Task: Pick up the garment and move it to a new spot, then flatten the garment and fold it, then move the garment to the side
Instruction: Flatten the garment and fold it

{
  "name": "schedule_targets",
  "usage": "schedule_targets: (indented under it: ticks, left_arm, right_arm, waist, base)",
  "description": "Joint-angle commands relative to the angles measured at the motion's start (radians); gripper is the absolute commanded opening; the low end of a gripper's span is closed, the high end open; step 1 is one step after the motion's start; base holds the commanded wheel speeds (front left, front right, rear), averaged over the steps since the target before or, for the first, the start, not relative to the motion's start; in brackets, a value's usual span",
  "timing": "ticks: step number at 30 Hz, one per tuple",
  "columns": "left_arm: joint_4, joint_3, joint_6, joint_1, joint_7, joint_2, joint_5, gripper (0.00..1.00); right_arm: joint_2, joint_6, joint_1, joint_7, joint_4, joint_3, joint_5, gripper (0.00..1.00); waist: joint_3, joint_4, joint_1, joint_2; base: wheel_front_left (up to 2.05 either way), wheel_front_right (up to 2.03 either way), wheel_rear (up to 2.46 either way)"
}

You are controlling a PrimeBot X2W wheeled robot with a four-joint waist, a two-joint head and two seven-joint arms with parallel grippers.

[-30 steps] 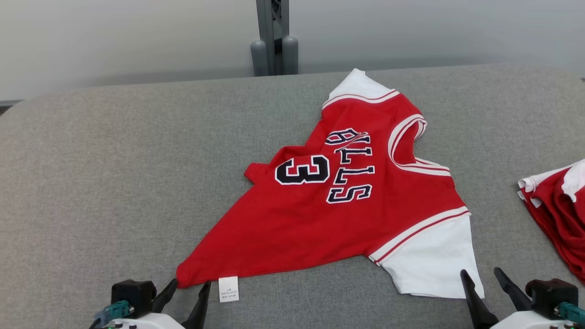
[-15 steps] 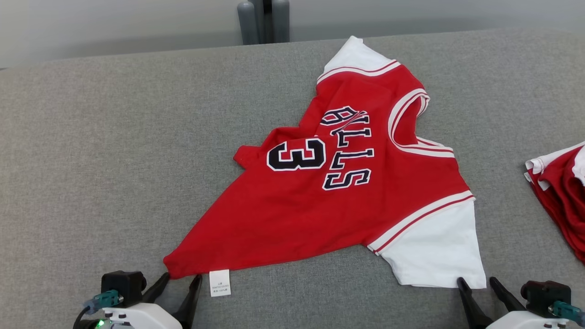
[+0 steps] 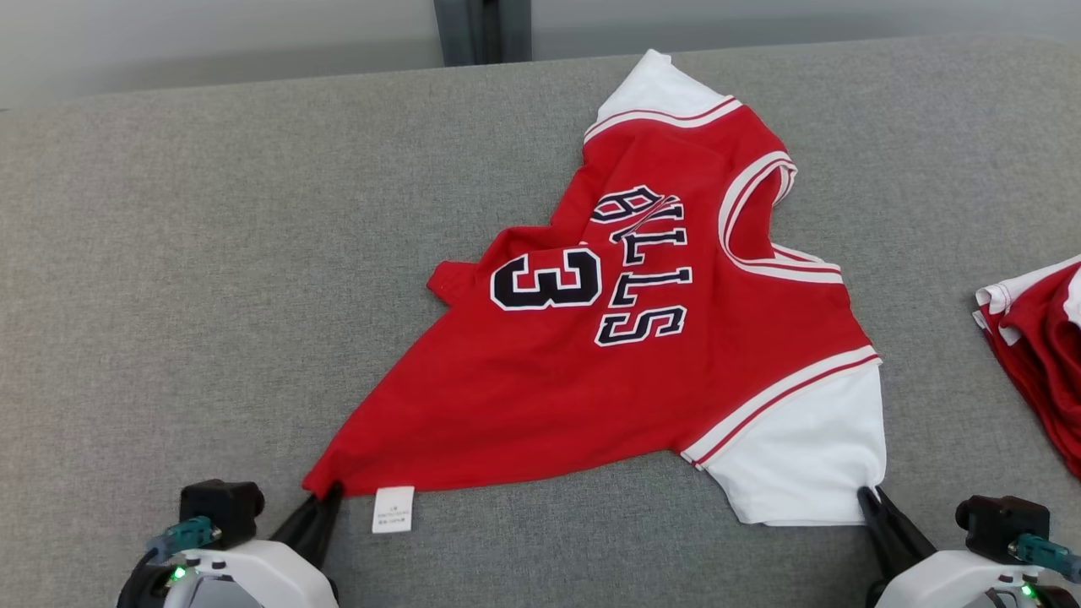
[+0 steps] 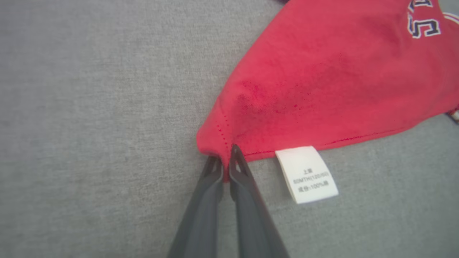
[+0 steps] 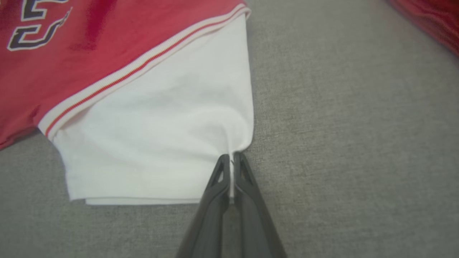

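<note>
The garment (image 3: 591, 371) is a small red jersey with white sleeves, a black "3" and lettering, lying crumpled on the grey table (image 3: 211, 253). My left gripper (image 3: 325, 498) is shut on its red near-left corner, beside a white care label (image 3: 393, 509). In the left wrist view the left gripper (image 4: 226, 157) pinches the red hem of the garment (image 4: 322, 79). My right gripper (image 3: 870, 498) is shut on the near corner of the white sleeve. The right wrist view shows the right gripper (image 5: 231, 161) clamping the sleeve fabric of the garment (image 5: 161, 118).
A second red and white garment (image 3: 1039, 346) lies bunched at the table's right edge. A grey post (image 3: 481, 29) stands behind the table's far edge. Open grey table surface spreads to the left of the jersey.
Both grippers went from open to shut, each closing on a near corner of the garment. The head camera tilted down, shifting the whole picture upward.
</note>
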Motion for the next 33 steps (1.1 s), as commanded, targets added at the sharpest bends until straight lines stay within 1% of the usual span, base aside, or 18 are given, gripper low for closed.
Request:
schedule_targets:
  ticks: [1,5,8,11,15,17,18,21,24,32,33]
  left_arm:
    - [-0.005,0.007,0.009,-0.009,-0.008,0.008,0.006,0.0]
    - [-0.059,0.027,0.027,-0.012,-0.034,0.018,0.018,0.0]
    - [-0.117,0.043,0.04,-0.025,-0.038,0.032,0.025,0.0]
    - [-0.181,0.058,0.062,-0.046,-0.036,0.044,0.041,0.0]
    - [-0.239,0.076,0.077,-0.098,-0.036,0.053,0.059,0.0]
    - [-0.249,0.085,0.074,-0.129,-0.038,0.057,0.062,0.0]
    - [-0.261,0.091,0.074,-0.164,-0.043,0.055,0.069,0.0]
    - [-0.28,0.109,0.096,-0.219,-0.053,0.048,0.086,0.0]
    - [-0.297,0.116,0.105,-0.279,-0.048,0.056,0.108,0.0]
    - [-0.332,0.136,0.097,-0.432,-0.032,0.083,0.144,0.0]
    - [-0.332,0.136,0.097,-0.432,-0.032,0.083,0.144,0.0]
  right_arm:
    - [-0.003,0.0,-0.001,-0.004,0.007,0.003,0.006,0.0]
    - [-0.004,0.0,-0.02,-0.052,-0.066,-0.011,0.013,0.0]
    - [-0.003,0.0,-0.037,-0.08,-0.132,-0.015,0.01,0.0]
    - [-0.004,0.0,-0.07,-0.105,-0.2,-0.019,0.007,0.0]
    - [-0.004,0.0,-0.134,-0.144,-0.274,-0.021,0.007,0.0]
    - [-0.004,0.0,-0.177,-0.163,-0.297,-0.021,0.013,0.0]
    - [-0.004,0.0,-0.224,-0.181,-0.315,-0.019,0.012,0.0]
    - [-0.004,0.0,-0.299,-0.193,-0.333,-0.014,-0.003,0.0]
    - [-0.004,0.0,-0.378,-0.187,-0.351,0.0,-0.029,0.0]
    - [-0.004,0.0,-0.58,-0.172,-0.403,0.02,-0.079,0.0]
    - [-0.004,0.0,-0.58,-0.172,-0.403,0.02,-0.079,0.0]
  waist:
    - [-0.005,-0.001,0.0,0.0]
    - [-0.025,-0.001,0.0,0.0]
    - [-0.039,-0.001,0.0,0.0]
    - [-0.054,0.001,0.0,0.0]
    - [-0.079,0.003,0.0,0.0]
    - [-0.093,0.002,0.0,0.0]
    - [-0.106,-0.001,0.0,0.0]
    - [-0.126,-0.001,0.0,0.0]
    - [-0.139,-0.001,0.0,0.0]
    - [-0.171,-0.007,0.0,0.0]
    - [-0.171,-0.007,0.0,0.0]
  base:
    - [0.0,0.0,0.0]
    - [0.0,0.0,0.0]
    - [0.0,0.0,0.0]
    - [0.0,0.0,0.0]
    - [0.0,0.0,0.0]
    - [0.0,0.0,0.0]
    - [0.0,0.0,0.0]
    - [0.0,0.0,0.0]
    - [0.0,0.0,0.0]
    - [0.0,0.0,0.0]
    - [0.0,0.0,0.0]
